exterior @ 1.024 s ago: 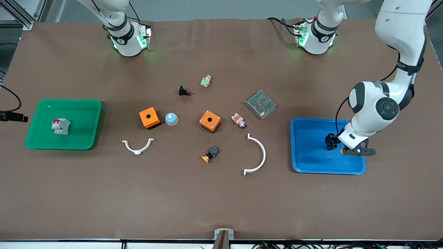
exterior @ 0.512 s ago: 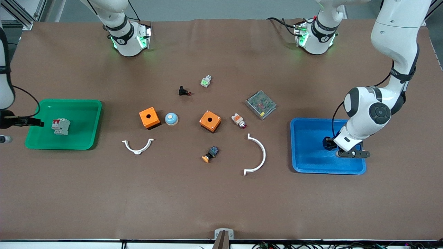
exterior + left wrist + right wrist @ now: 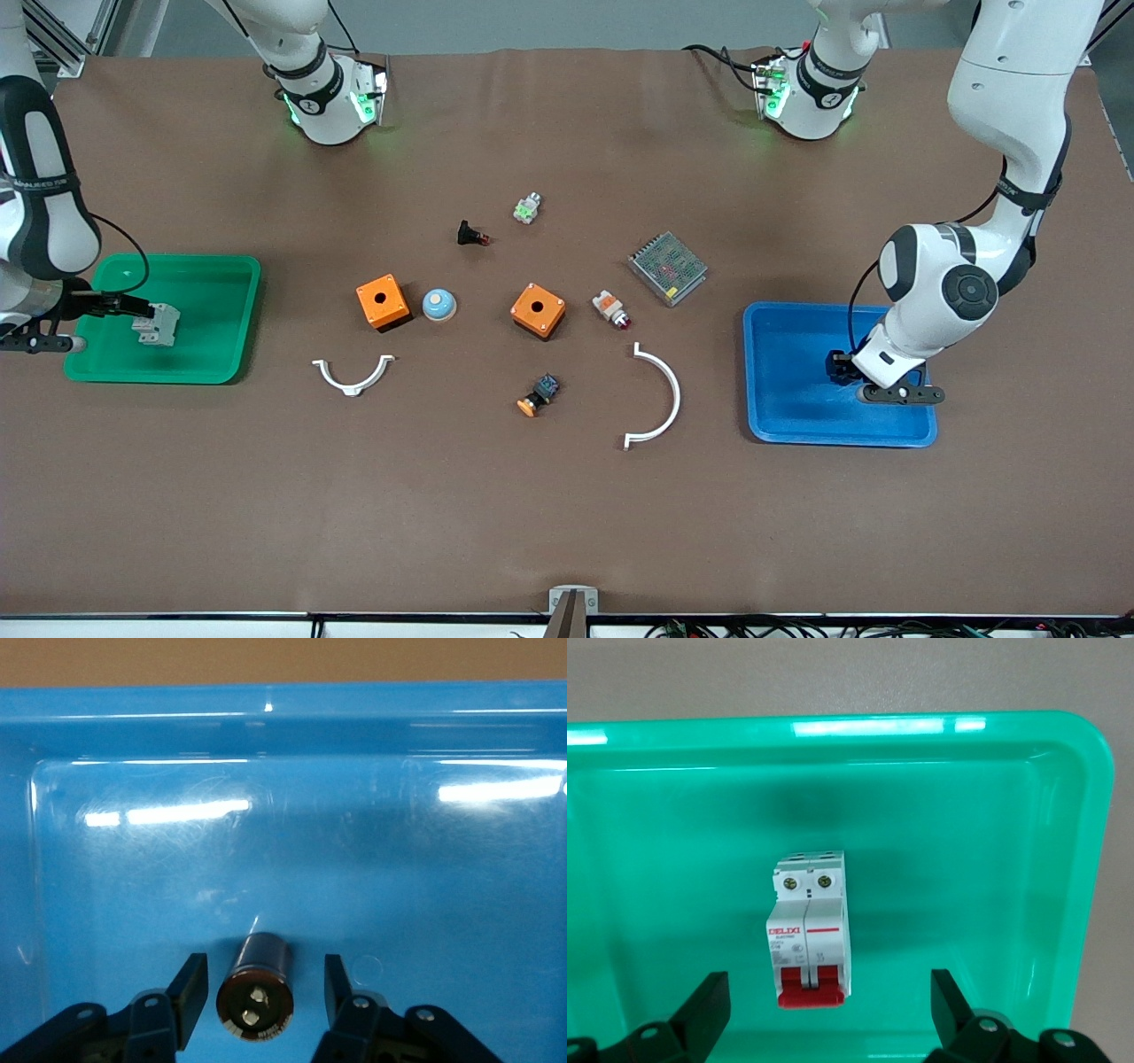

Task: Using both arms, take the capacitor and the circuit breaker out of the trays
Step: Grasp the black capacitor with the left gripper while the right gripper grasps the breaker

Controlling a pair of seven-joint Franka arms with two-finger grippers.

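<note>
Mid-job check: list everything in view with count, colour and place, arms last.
capacitor: 1, black, in blue tray, between the open fingers
breaker: 1, grey with red switch, in green tray
boxes: 2, orange, mid-table
brackets: 2, white, curved, nearer the camera than the boxes
dome button: 1, pale blue, beside a box
grille unit: 1, grey, near blue tray
small buttons: 4, mixed colours, mid-table
left gripper: open, in blue tray
right gripper: open, over green tray
</note>
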